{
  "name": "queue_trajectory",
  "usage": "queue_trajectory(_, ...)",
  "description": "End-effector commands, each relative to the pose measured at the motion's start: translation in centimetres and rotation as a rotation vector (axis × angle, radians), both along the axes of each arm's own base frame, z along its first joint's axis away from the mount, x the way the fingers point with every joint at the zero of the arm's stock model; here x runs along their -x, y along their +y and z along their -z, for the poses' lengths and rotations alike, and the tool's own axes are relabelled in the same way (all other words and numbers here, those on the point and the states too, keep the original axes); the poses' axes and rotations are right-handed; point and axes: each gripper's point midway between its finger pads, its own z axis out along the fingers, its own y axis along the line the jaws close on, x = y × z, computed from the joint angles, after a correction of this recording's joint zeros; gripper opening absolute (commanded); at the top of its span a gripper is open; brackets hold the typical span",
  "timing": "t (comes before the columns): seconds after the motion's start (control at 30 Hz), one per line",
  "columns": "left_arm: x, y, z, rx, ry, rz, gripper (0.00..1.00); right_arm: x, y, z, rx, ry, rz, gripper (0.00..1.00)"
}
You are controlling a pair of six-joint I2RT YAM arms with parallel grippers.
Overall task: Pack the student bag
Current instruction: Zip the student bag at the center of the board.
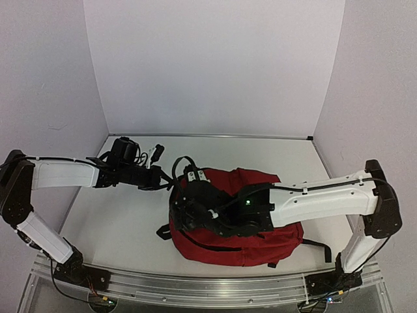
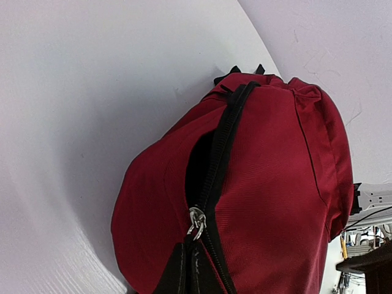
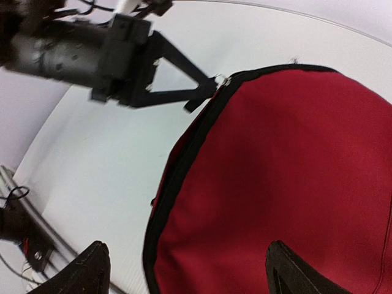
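Pinching the zip pull, left gripper seemed mid-zip on student bag. Right gripper gaped; next pull prob. needed bracing.

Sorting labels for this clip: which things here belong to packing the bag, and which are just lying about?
Part of the job: backpack, zipper pull, left gripper pinching it, open right gripper.
Just there: table, walls.
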Motion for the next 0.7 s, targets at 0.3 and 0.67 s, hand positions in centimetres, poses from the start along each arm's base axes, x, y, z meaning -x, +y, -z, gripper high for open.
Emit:
queue_trajectory(0.3, 0.3, 0.8, -4.0, 0.050, -0.112, -0.023, 0.00, -7.6, 2.6, 2.8, 0.141, -0.089, 0.176, 0.84)
queue_trajectory(0.67, 0.2, 1.5, -4.2, 0.017, -0.119, -0.051, 0.00, -9.5, 2.9, 4.2, 0.236, -0.146, 0.226, 0.35)
